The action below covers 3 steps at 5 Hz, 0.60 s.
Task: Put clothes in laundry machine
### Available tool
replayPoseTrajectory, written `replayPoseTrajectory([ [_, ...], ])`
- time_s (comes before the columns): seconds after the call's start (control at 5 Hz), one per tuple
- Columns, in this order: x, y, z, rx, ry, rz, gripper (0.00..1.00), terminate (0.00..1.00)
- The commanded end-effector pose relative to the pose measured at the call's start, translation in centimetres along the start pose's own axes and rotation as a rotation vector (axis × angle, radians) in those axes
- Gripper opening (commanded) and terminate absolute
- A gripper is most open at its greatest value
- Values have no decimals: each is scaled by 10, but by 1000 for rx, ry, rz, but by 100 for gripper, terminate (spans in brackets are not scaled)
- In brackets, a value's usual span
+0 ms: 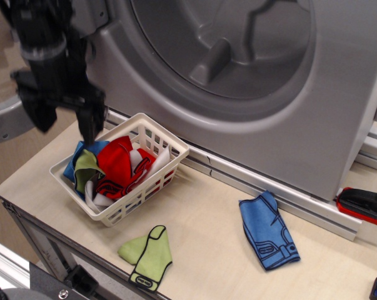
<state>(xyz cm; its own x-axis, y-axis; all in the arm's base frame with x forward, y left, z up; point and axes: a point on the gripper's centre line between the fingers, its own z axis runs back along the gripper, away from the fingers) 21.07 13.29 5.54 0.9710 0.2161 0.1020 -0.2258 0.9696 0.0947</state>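
Observation:
The laundry machine (338, 94) is a large silver-grey front-loader filling the back, its round opening showing the ridged drum (232, 44). Its door (7, 119) hangs open at the far left. Red, white, light green and blue clothes (116, 165) are piled in a white lattice basket (147, 194). A light green garment (147, 253) lies on the table in front of the basket. A blue garment (268, 232) lies to the right. My black gripper (63, 125) hangs open and empty just above the basket's left end.
The pale wooden table (201, 250) ends in a front edge at the lower left. A red and black tool (363, 205) lies at the far right by the machine's aluminium base rail (251, 178).

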Motion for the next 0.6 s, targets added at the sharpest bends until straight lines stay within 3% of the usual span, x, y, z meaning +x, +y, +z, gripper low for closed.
replayPoseTrajectory([
  [0.0, 2, -18, -29, -31, -34, 149, 100, 0],
  [0.2, 7, -24, -44, -37, -45, 226, 100, 0],
  [0.4, 9, -26, -55, -42, -11, 260, 100, 0],
])
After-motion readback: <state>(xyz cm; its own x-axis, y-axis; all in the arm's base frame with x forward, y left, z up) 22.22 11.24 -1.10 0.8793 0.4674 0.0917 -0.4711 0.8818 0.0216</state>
